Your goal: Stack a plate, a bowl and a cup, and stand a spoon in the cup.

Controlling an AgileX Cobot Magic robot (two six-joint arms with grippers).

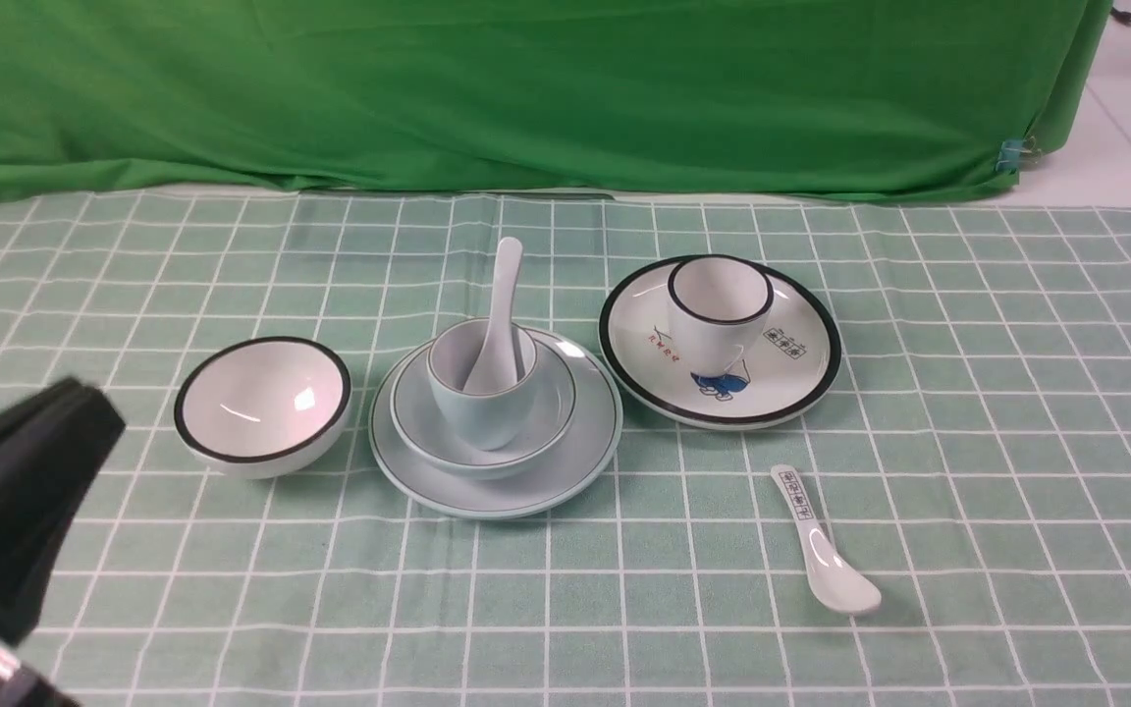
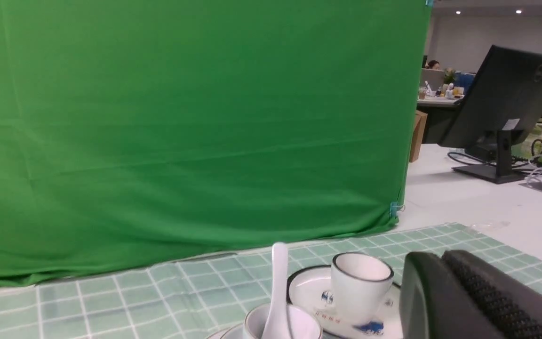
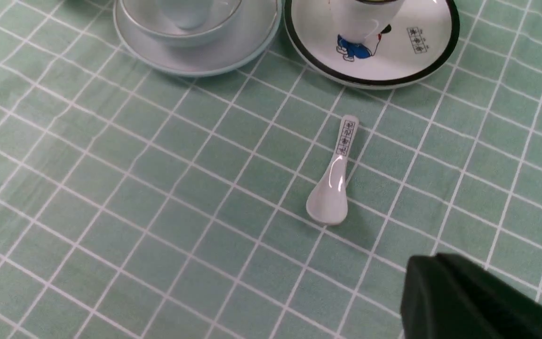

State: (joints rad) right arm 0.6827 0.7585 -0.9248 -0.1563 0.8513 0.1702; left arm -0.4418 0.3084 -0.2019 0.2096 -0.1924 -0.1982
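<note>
Green backdrop cloth hangs across the far side; pale green checked tablecloth covers the table.

Pale blue plate sits centre of the table, slightly left. Pale blue bowl sits on it, pale blue cup stands in the bowl, upright. Plain white spoon stands in the cup, scoop down, handle leaning up toward the far side. Stack complete.

White black-rimmed plate with drawings lies right of the stack and a bit farther, just beside it, not touching. White cup with black rim stands on that plate, near its middle.

White bowl with thick black rim sits on the cloth left of the stack, close but apart, upright, its inside seen from above.

White spoon with printed characters lies flat on the cloth, near right of the stack, nearer than the picture plate, handle pointing far, scoop near.

Left gripper is at the near left edge, above the cloth, fingers pressed together, holding nothing, well apart from the stack. Right gripper shows only as a dark edge at the right border in the front view; in its wrist view the tip reads closed, empty, near the printed spoon but apart from it.
</note>
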